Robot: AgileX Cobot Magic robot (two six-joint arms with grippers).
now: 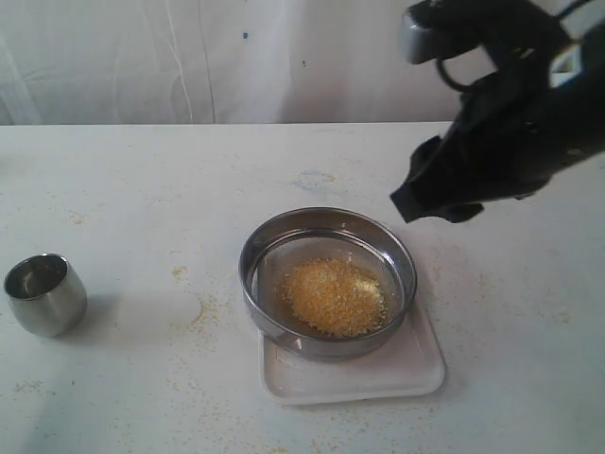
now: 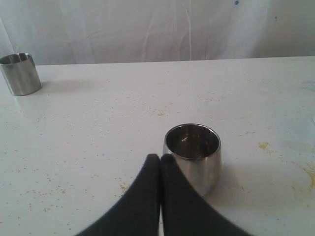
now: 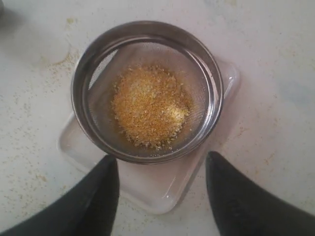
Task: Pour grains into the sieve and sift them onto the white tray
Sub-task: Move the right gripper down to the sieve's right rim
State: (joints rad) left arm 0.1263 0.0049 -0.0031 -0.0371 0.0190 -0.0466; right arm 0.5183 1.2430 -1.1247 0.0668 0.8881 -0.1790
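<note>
Steel sieve [image 1: 326, 219] flat on the white tray [image 1: 378, 374], near the middle of the table [image 1: 142, 170], tray's front corners showing past the ring. Grains [image 1: 333, 297] heaped in a yellowish-tan patch on the mesh. Right gripper [image 3: 161, 158] in the air above and right of the sieve, spread wide, holding nothing. Left gripper [image 2: 160, 164] pinched fully closed on nothing, tips just beside a small rounded steel cup [image 2: 193, 152], upright, well left of the tray. Second steel cup [image 2: 19, 73], straight-sided, far off near the table's edge. Tan specks scattered over the table
</note>
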